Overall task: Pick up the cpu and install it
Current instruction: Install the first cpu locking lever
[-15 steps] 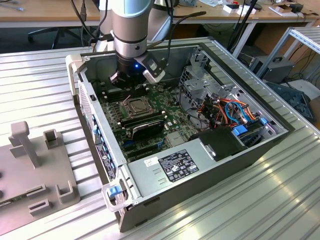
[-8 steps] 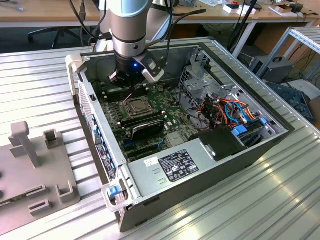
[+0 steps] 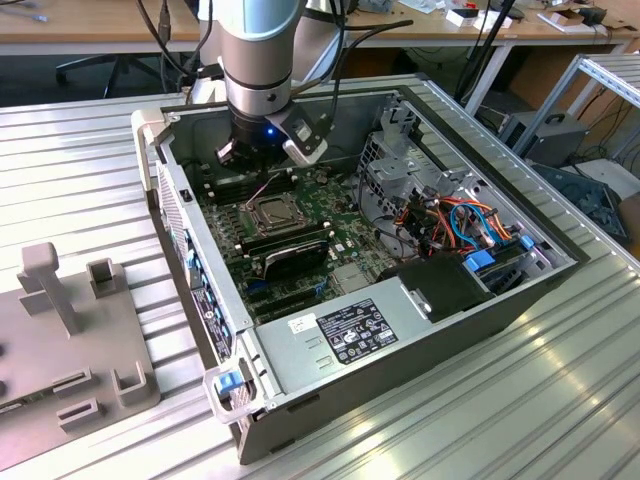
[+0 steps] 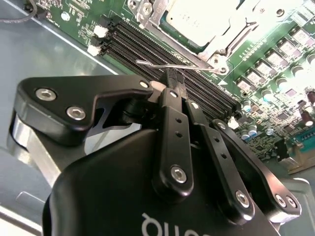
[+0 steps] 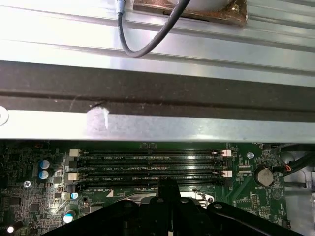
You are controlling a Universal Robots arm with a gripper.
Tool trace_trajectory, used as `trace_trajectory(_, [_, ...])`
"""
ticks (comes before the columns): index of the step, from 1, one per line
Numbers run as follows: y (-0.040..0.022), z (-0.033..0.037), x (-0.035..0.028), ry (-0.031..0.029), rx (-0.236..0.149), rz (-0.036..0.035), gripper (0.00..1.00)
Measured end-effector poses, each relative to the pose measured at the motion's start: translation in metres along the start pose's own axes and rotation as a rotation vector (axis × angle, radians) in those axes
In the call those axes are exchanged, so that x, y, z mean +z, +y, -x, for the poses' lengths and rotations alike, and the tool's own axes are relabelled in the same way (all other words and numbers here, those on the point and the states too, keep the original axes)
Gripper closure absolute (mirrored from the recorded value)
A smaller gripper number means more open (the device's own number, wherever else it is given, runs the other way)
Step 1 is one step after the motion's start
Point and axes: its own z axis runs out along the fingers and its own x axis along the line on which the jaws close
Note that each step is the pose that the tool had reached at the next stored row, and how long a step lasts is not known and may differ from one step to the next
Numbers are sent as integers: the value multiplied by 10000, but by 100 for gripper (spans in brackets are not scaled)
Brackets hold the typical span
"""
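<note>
I have the arm hanging down into the open computer case [image 3: 300, 400], which lies on its side on the ribbed metal worktop [image 3: 70, 160]. The gripper [image 4: 173, 82] sits low over the motherboard [image 3: 345, 255], at the bank of black memory slots [image 5: 150, 164].

In the second wrist view the gripper's two black fingers [image 4: 170, 123] run together to a narrow point. I see no gap at the tips and nothing pinched between them, so I read it as closed and empty.

The cpu [image 4: 197, 17] is not in my grasp. Its pale metal top lies flat inside the socket on the board, with the shiny retention frame [image 4: 231, 37] lying around its edges. I judge it to be seated in place, though I cannot tell whether the frame is fully latched.

A thin wire lever [image 4: 162, 64] sticks out from the frame's corner over the memory slots, at an angle to them, and it crosses just ahead of the gripper's tips. I cannot tell whether tip and lever touch.

In the exterior view the socket's frame [image 3: 272, 212] lies at about 5 o'clock from the gripper [image 3: 255, 160], close by and just past the memory slots. The lever's long axis there runs roughly from 2 o'clock to 8 o'clock.
</note>
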Motion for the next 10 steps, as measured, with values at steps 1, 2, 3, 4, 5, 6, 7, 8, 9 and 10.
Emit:
trace_trajectory(1, [0, 0, 0, 3, -16, 3, 89])
trace_trajectory(2, [0, 0, 1, 2, -19, 5, 89])
trace_trajectory(3, [0, 0, 1, 7, -37, 5, 89])
trace_trajectory(4, [0, 1, 2, 49, -266, 50, 89])
trace_trajectory(5, [0, 1, 2, 84, -443, 86, 89])
trace_trajectory(6, [0, 1, 2, 117, -612, 119, 89])
trace_trajectory(7, [0, 1, 1, 149, -774, 152, 89])
trace_trajectory(8, [1, 1, 2, 181, -947, 187, 89])
trace_trajectory(9, [1, 2, 2, 200, -1041, 204, 89])
trace_trajectory(10, [1, 1, 2, 201, -1045, 205, 89])
